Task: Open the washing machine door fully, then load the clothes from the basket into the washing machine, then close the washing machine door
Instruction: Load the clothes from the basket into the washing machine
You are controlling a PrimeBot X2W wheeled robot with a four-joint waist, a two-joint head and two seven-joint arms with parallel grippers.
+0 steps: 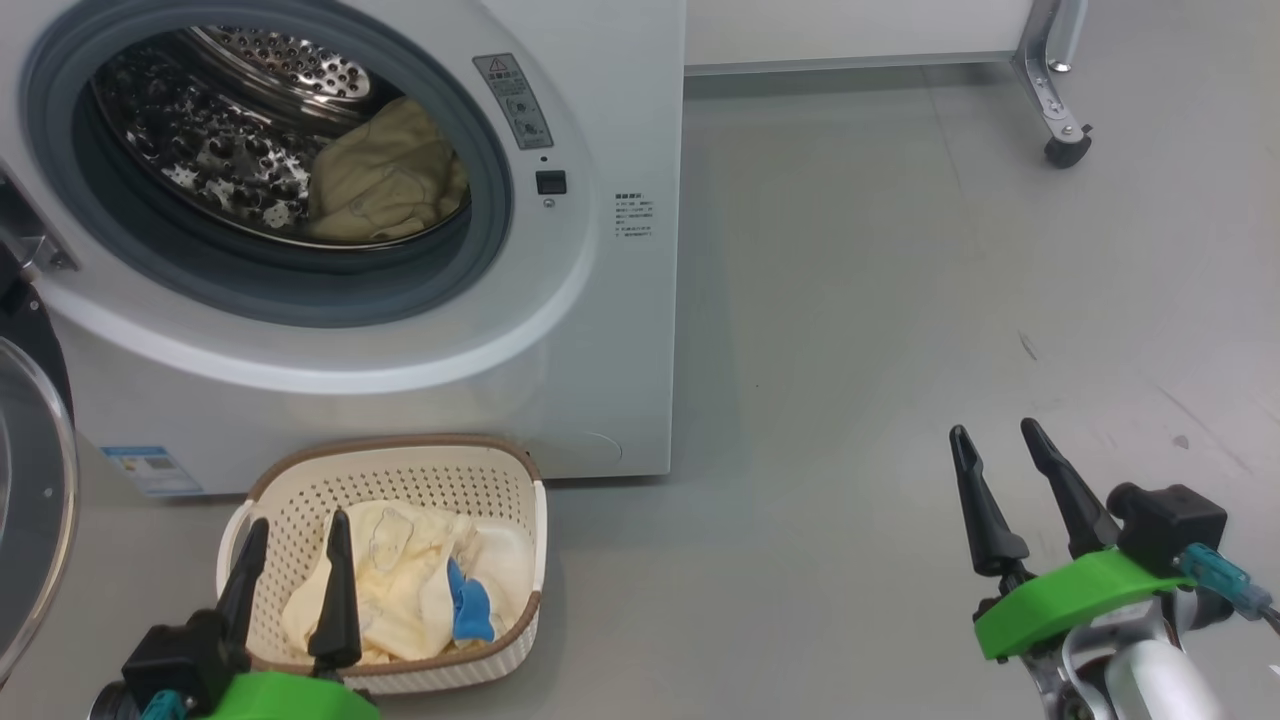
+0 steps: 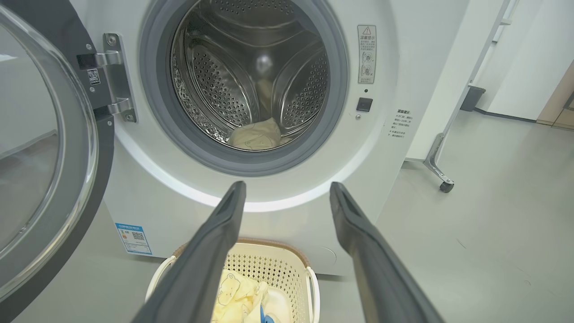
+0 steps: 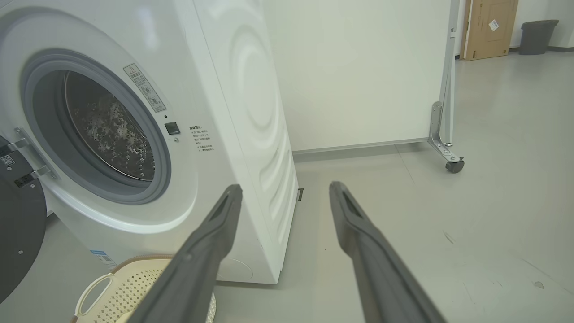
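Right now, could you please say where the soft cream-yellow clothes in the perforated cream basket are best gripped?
I'd pinch the cream-yellow clothes at the raised crumpled fold mid-heap, left of the blue patch, coming straight down: walls of the perforated cream basket block the sides, and the open left gripper hangs above.
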